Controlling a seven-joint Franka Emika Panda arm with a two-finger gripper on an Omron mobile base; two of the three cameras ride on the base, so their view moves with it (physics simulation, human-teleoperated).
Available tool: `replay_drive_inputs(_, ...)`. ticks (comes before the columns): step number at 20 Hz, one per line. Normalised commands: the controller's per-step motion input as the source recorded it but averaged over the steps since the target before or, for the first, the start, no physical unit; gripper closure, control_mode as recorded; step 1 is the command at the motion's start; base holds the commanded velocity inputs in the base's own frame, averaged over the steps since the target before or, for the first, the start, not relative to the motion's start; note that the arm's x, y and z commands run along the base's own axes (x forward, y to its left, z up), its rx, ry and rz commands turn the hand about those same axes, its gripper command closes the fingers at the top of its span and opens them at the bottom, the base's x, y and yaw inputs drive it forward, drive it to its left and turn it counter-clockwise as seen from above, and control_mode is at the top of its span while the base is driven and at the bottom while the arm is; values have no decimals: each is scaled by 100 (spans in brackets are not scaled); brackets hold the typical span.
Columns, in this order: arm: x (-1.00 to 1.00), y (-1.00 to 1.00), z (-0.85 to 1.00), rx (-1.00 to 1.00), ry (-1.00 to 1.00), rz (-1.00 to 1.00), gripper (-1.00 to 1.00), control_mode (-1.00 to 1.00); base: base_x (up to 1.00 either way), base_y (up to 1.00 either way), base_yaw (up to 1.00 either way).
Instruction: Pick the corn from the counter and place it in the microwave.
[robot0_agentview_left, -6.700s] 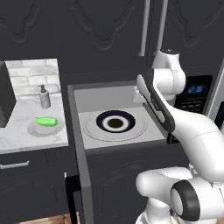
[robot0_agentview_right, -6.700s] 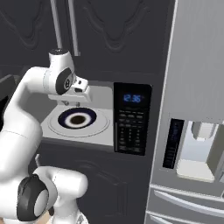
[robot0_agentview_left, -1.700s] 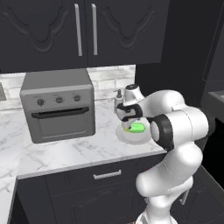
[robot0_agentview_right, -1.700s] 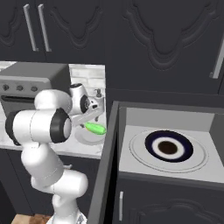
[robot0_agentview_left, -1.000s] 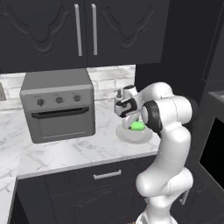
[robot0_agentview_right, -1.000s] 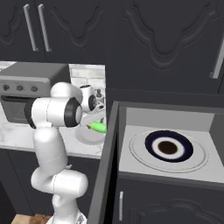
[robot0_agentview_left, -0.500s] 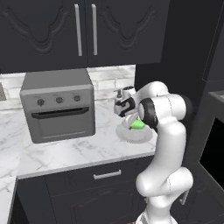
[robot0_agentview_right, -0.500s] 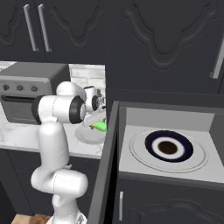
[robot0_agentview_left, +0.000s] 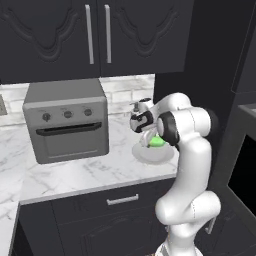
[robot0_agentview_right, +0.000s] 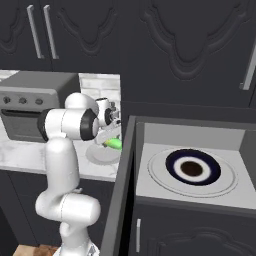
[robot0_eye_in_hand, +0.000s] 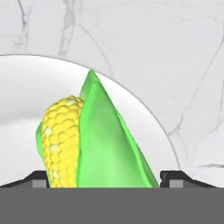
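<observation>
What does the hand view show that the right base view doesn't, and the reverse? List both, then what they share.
Hand view alone: the yellow kernels on the corn, and the tool with a fingertip on each side of the cob.
Right base view alone: the open microwave with its turntable, and the toaster oven.
Both: the corn lying on the white plate on the marble counter.

Obstacles on the table (robot0_agentview_left: 75, 175): toaster oven (robot0_agentview_left: 67, 120) at left, well apart from the white plate (robot0_agentview_left: 150, 156); bare marble lies open between them and along the front edge. Right of the plate, the open microwave door (robot0_agentview_right: 125, 180) stands edge-on between table and microwave (robot0_agentview_right: 190, 172) cavity. Cavity interior open above the turntable (robot0_agentview_right: 192, 170).
</observation>
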Motion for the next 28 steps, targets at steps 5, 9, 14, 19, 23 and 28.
replay_drive_inputs(5,-87,0,9,1,-18,1,100,-100,0,0,0)
replay_drive_inputs(9,-100,1,42,11,-13,0,100,-100,0,0,0)
replay_drive_inputs(14,-100,12,83,19,-2,0,100,-100,0,0,0)
replay_drive_inputs(19,-100,6,100,11,6,-6,100,-100,0,0,0)
replay_drive_inputs(23,-100,2,97,6,1,-8,100,-100,0,0,0)
replay_drive_inputs(28,-100,0,82,1,0,-7,100,-100,0,0,0)
